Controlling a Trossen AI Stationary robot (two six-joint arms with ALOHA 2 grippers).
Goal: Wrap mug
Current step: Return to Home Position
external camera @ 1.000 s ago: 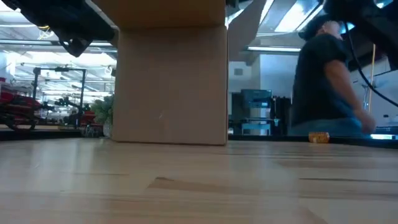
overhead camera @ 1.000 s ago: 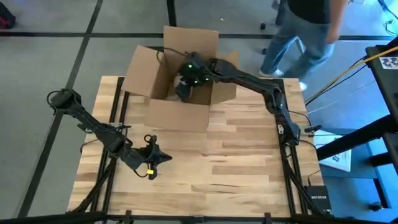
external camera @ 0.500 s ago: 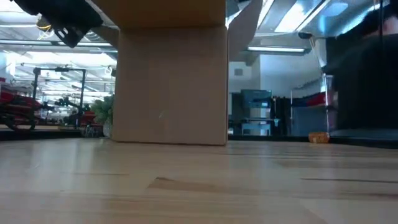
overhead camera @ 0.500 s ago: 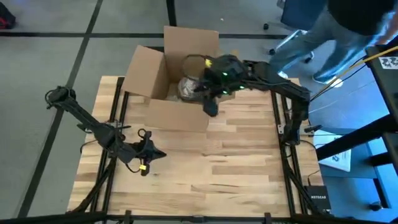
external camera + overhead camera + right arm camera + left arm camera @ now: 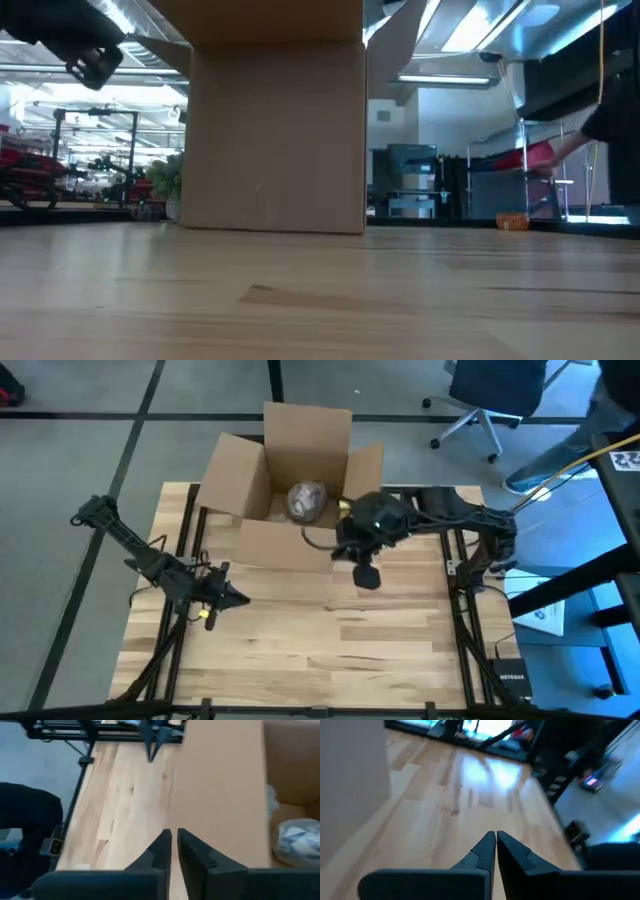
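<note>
An open cardboard box (image 5: 290,490) stands on the far middle of the wooden table (image 5: 300,640). A crumpled grey-white paper bundle (image 5: 307,500) lies on its floor, also in the right wrist view (image 5: 297,837); the mug itself does not show. My right gripper (image 5: 367,575) hovers shut just outside the box's near right corner, its fingers (image 5: 165,845) empty. My left gripper (image 5: 235,598) is shut and empty over the table's left part, beside the box's side (image 5: 350,785).
The box's flaps (image 5: 225,470) stand open to the left, far and right sides. The box's near wall (image 5: 275,130) fills the middle of the low view. An office chair (image 5: 490,400) and a person's leg (image 5: 560,455) show beyond the far right corner.
My right gripper has come up out of the box and moved toward the table's near and right edges, leaving the paper bundle lying in the box. My left gripper has drawn back a little toward the table's left edge. The person behind the table has walked off to the right.
</note>
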